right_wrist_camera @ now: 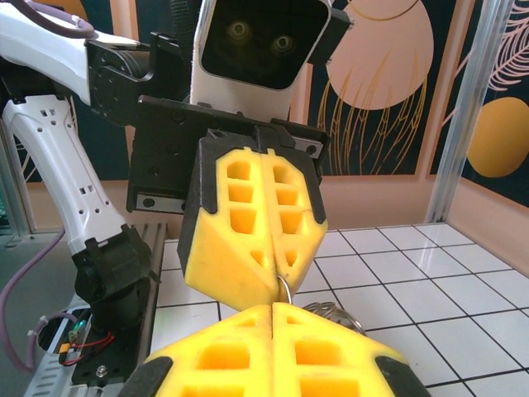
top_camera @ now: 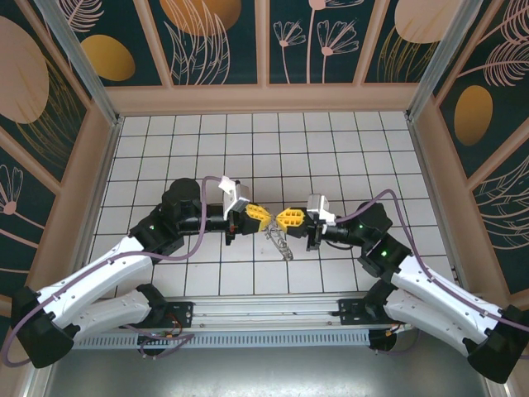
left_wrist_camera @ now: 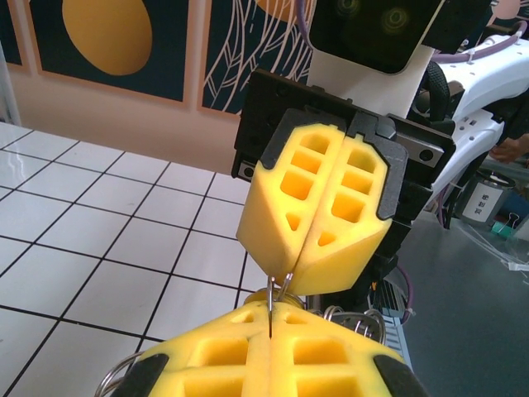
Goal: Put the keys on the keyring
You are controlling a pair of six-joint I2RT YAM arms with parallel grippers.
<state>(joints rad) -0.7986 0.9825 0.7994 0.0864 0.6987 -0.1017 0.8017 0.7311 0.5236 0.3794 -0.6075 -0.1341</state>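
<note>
My left gripper (top_camera: 258, 215) and right gripper (top_camera: 289, 218) meet tip to tip above the middle of the tiled floor, both shut. A thin wire of the keyring (left_wrist_camera: 278, 291) runs from between my left gripper (left_wrist_camera: 270, 318) fingers up into the seam of the right gripper (left_wrist_camera: 310, 207). In the right wrist view the same wire (right_wrist_camera: 285, 288) bridges my right gripper (right_wrist_camera: 273, 308) and the left gripper (right_wrist_camera: 260, 215). The rest of the keyring (top_camera: 279, 241) dangles below the tips, with its wire loops (right_wrist_camera: 332, 315) behind my fingers. The keys are hidden.
White tiled floor (top_camera: 248, 149) stretches behind and to both sides, closed in by wooden walls (top_camera: 264, 98). The arm bases and a metal rail (top_camera: 264, 318) lie along the near edge. Purple cables loop over both arms.
</note>
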